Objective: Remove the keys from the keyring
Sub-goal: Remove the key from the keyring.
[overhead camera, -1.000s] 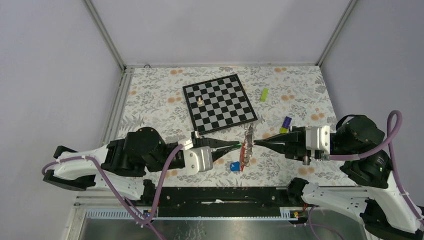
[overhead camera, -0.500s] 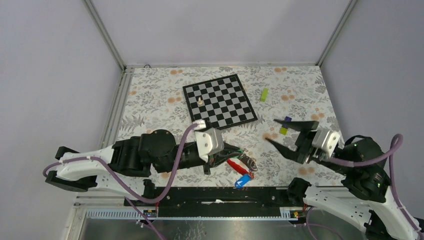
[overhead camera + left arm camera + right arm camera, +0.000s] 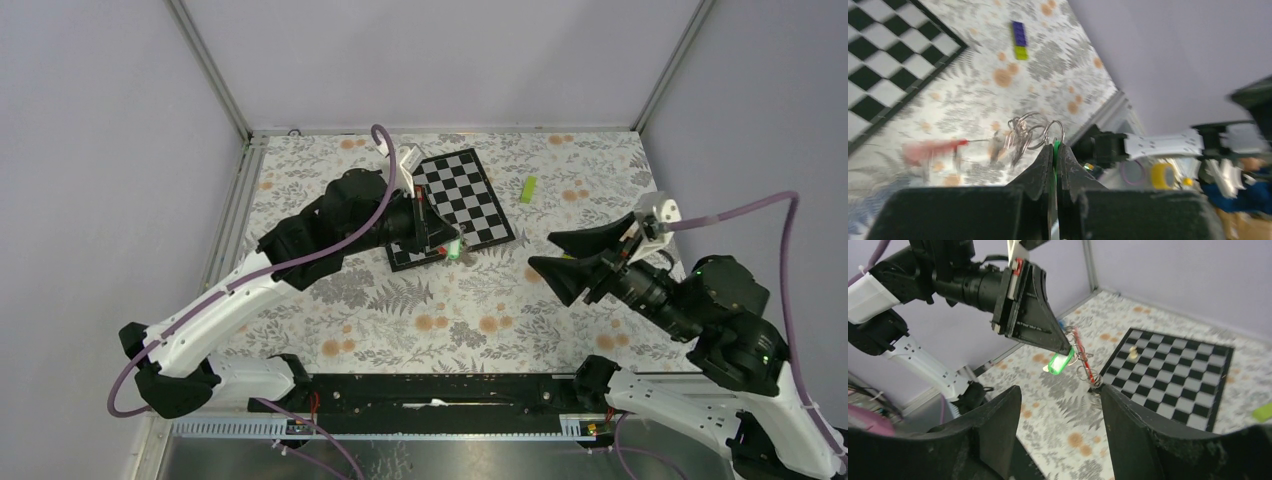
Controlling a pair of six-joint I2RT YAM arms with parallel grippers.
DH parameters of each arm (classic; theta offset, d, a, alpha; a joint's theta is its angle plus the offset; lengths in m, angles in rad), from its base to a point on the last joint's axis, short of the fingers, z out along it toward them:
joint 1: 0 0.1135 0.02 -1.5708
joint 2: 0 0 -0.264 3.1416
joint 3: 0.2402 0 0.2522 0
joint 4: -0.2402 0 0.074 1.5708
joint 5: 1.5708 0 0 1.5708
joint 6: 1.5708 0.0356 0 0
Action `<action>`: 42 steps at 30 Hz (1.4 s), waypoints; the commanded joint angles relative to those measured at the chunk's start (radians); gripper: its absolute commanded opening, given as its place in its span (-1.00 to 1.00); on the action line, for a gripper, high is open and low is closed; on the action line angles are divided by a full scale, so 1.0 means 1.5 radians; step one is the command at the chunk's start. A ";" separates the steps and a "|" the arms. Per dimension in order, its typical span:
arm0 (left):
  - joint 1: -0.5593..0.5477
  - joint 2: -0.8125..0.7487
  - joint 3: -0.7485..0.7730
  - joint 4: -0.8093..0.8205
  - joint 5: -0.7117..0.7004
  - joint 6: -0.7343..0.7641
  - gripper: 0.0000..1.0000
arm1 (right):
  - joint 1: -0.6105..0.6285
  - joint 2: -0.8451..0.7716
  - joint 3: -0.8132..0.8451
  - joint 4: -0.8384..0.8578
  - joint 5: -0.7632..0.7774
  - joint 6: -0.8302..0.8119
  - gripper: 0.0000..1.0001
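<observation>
Pinching green-headed key (image 3: 1060,363) hard in left gripper (image 3: 1055,148), steadying dangling keyring (image 3: 1030,131), aiming spread right gripper (image 3: 1060,392) for ring alone.

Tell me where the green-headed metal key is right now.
In the top view the green-headed metal key is pinched in the left gripper, raised at the near edge of the black-and-white chessboard, with the silvery keyring dangling beside it.

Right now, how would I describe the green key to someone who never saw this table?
Find the chessboard on the far half of the table. Over its near edge the left gripper is shut on the green key, the keyring dangling beside it. Only this green thing is in the air; the lime-green block lies on the table, right of the board.
</observation>
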 commanded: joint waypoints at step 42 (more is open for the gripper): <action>0.005 0.006 -0.012 0.177 0.358 -0.059 -1.00 | -0.001 -0.163 -0.330 0.357 -0.218 0.009 -0.46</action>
